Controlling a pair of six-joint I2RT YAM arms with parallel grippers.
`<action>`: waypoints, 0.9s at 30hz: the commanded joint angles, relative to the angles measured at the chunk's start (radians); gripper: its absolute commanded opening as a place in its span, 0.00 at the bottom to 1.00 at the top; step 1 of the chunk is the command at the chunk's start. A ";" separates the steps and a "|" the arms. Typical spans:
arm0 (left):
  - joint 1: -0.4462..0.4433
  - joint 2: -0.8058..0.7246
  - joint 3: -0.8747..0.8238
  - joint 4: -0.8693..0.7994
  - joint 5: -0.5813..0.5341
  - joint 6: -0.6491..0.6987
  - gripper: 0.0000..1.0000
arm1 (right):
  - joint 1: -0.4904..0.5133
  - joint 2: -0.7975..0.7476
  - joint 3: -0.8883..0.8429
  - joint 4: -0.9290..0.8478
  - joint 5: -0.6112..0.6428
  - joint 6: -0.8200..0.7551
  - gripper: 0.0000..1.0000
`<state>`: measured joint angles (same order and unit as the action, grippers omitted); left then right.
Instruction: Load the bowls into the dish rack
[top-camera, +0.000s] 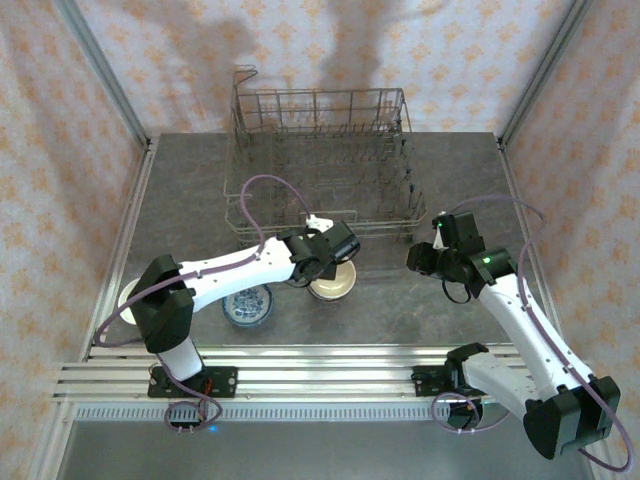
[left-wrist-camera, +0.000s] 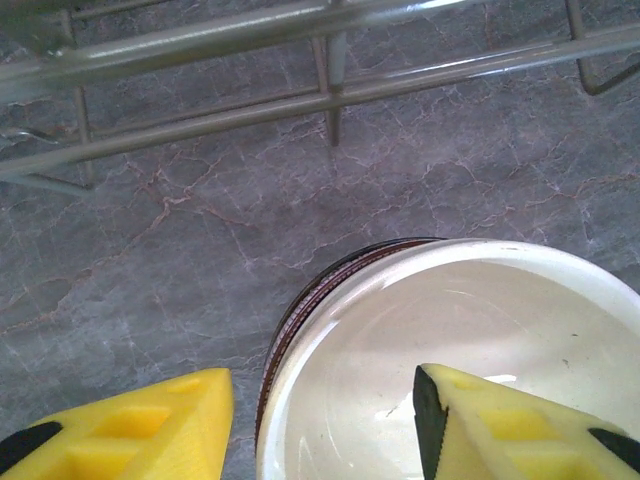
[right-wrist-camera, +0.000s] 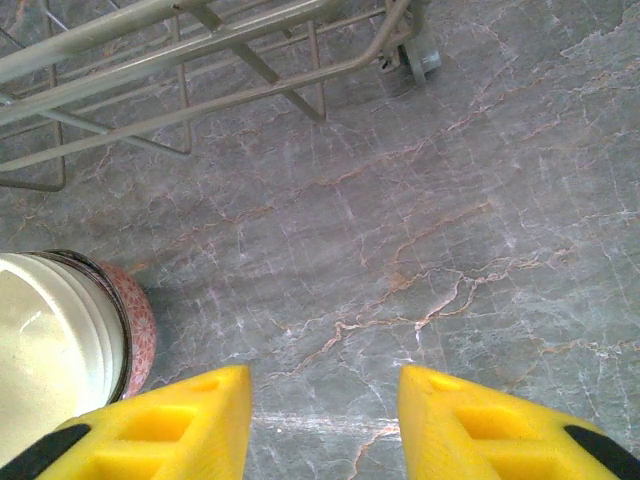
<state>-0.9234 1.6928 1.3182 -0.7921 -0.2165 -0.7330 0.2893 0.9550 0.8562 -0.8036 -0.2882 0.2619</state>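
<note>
In the middle of the top view, the left end effector hangs released over the cream bowl, one finger inside its rim and one outside. The right end effector is spread open above the bare table. The dish rack stands at upper centre, and a blue-and-white bowl sits at lower left.

Cream bowl, grey wire rack
</note>
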 joint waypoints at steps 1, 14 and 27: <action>-0.008 0.026 -0.018 0.021 -0.002 -0.001 0.49 | 0.007 -0.001 -0.003 0.007 0.021 -0.003 0.42; -0.008 0.039 -0.038 0.048 0.041 -0.017 0.26 | 0.006 -0.021 -0.035 0.015 0.026 0.013 0.38; -0.008 -0.030 -0.054 0.071 0.084 -0.038 0.02 | 0.006 -0.013 -0.036 0.041 -0.003 0.027 0.35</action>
<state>-0.9234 1.7050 1.2839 -0.7464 -0.1394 -0.7448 0.2893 0.9508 0.8288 -0.7788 -0.2893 0.2726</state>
